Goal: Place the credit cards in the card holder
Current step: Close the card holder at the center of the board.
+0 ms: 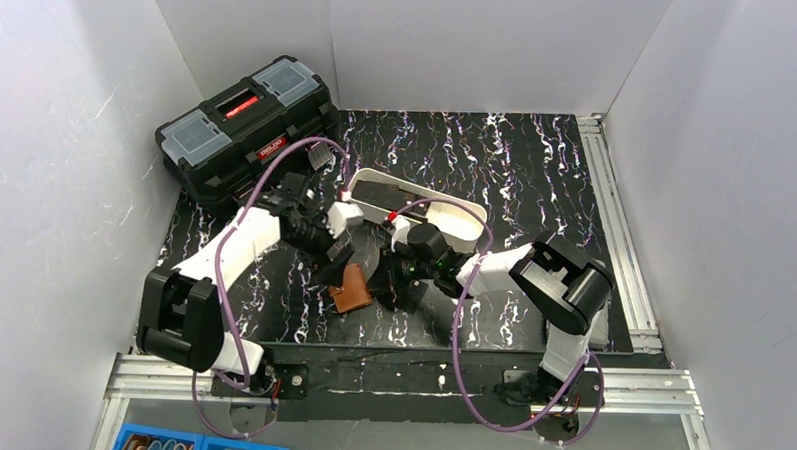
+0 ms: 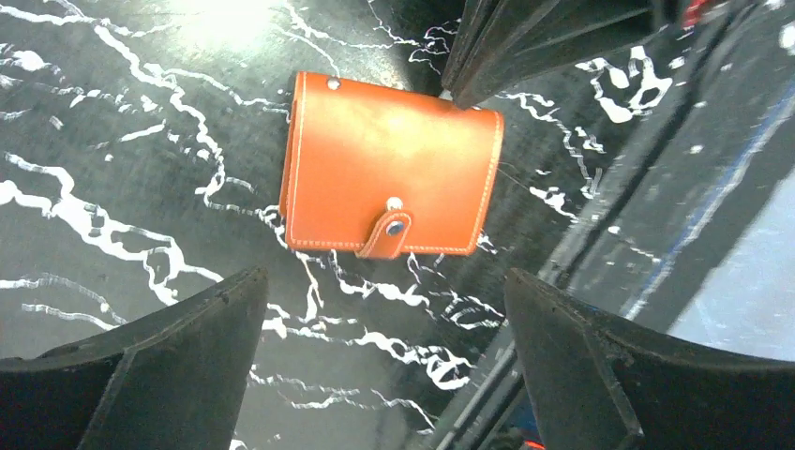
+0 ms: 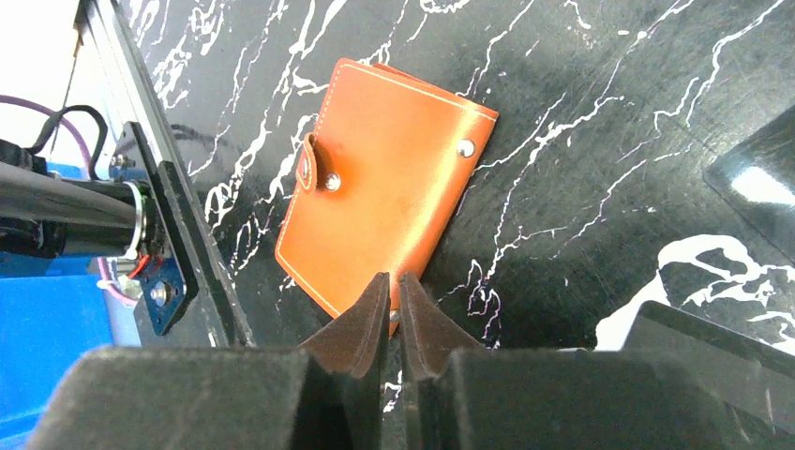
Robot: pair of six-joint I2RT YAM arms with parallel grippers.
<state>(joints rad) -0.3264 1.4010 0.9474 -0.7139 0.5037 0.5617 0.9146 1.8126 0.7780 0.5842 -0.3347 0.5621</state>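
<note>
The card holder (image 2: 389,173) is a brown leather wallet lying closed and flat on the black marbled table, its snap tab unfastened. It also shows in the top view (image 1: 350,289) between both arms. My left gripper (image 2: 380,286) hovers over it, open wide, with nothing between its fingers. My right gripper (image 3: 394,279) is shut, its tips at the edge of the card holder (image 3: 384,187). A dark, flat, glossy credit card (image 3: 755,178) lies on the table to the right of the wallet. Another dark card (image 1: 380,194) rests in the white tray.
A long white oblong tray (image 1: 445,222) stands just behind the grippers. A big black toolbox (image 1: 248,130) sits at the back left. An aluminium rail (image 1: 615,223) runs along the table's right edge, and a blue bin (image 1: 197,446) lies below the near edge.
</note>
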